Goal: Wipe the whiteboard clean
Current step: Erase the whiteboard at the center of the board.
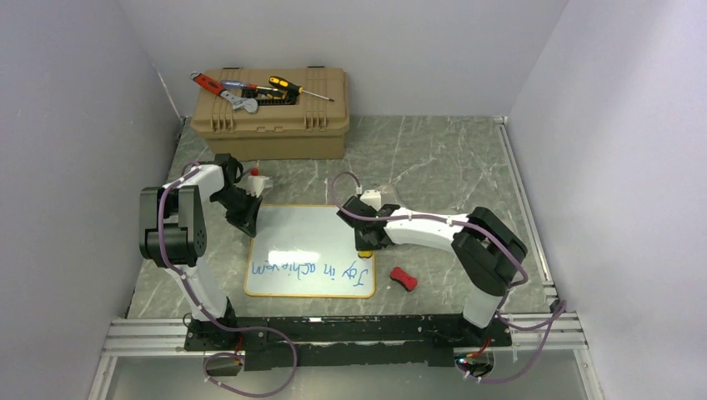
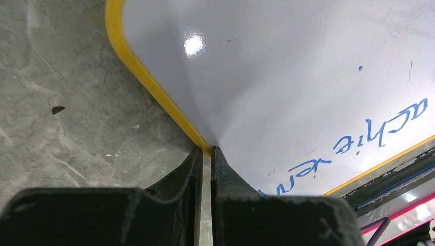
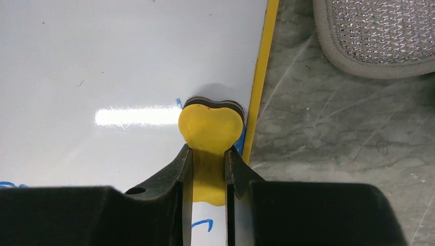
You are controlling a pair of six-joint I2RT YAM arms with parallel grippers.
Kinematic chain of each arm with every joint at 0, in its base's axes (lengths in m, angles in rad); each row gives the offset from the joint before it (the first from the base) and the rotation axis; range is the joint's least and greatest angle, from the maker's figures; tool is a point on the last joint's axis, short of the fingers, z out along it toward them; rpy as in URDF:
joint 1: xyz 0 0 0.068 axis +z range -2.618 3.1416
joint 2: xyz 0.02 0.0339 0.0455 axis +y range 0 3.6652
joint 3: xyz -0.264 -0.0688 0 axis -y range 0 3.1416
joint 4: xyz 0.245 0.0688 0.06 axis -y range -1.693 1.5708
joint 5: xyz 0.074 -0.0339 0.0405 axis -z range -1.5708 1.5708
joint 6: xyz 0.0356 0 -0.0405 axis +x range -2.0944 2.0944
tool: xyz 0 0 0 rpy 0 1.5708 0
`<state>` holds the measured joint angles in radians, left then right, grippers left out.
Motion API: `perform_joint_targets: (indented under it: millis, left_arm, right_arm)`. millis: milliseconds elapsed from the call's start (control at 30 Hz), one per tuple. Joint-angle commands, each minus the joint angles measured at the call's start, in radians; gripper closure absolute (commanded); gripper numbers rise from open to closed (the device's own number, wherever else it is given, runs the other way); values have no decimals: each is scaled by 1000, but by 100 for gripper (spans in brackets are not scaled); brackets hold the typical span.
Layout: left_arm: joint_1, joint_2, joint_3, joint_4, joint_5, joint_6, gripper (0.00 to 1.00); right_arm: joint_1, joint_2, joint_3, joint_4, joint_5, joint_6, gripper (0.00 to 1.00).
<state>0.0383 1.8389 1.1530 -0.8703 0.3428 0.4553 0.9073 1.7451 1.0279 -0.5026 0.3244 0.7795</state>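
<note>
Our right pincer [image 3: 208, 149] pinches a yellow heart-shaped eraser [image 3: 210, 125] on the glossy whiteboard [image 3: 102, 61]; our left pincer [image 2: 206, 149], nearly closed, seems to nip its orange frame [image 2: 149, 84].

The whiteboard [image 1: 308, 233] lies on the table [image 1: 450, 158], a case [image 1: 271, 117] behind it, a block [image 1: 403, 278] to its right.

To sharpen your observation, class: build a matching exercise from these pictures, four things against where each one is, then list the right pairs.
Things:
1 yellow eraser
2 small red object
3 yellow-handled screwdriver
4 left gripper

Places:
A on the tan toolbox
B clamped on the whiteboard frame
C on the table, right of the whiteboard
D held in the right gripper

Pairs: 1-D, 2-C, 3-A, 4-B
</note>
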Motion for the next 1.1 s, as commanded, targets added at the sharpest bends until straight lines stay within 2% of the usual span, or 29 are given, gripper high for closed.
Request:
perform_joint_targets:
  millis: [0, 200, 300, 467, 567, 767, 933, 1067]
  left_arm:
    - [-30, 73, -62, 56, 15, 40, 100]
    - [-31, 71, -56, 50, 17, 39, 100]
    - [-31, 71, -56, 51, 18, 42, 100]
    - [-31, 71, -62, 54, 19, 46, 100]
    - [-30, 72, -63, 56, 20, 46, 100]
    - [-31, 73, -65, 57, 19, 46, 100]
    - [-30, 77, -57, 49, 16, 45, 100]
    - [-30, 70, -58, 50, 12, 48, 100]
  right_arm:
    - [15, 117, -15, -223, -68, -8, 100]
    - [109, 252, 206, -284, -64, -25, 100]
    - [79, 223, 148, -273, -49, -18, 100]
    - [-41, 100, -35, -235, -47, -26, 100]
    - [-68, 71, -74, -218, -45, -39, 100]
    - [-53, 172, 43, -182, -80, -52, 100]
    - [17, 307, 267, -204, -123, -60, 100]
    - [6, 315, 291, -209, -124, -70, 100]
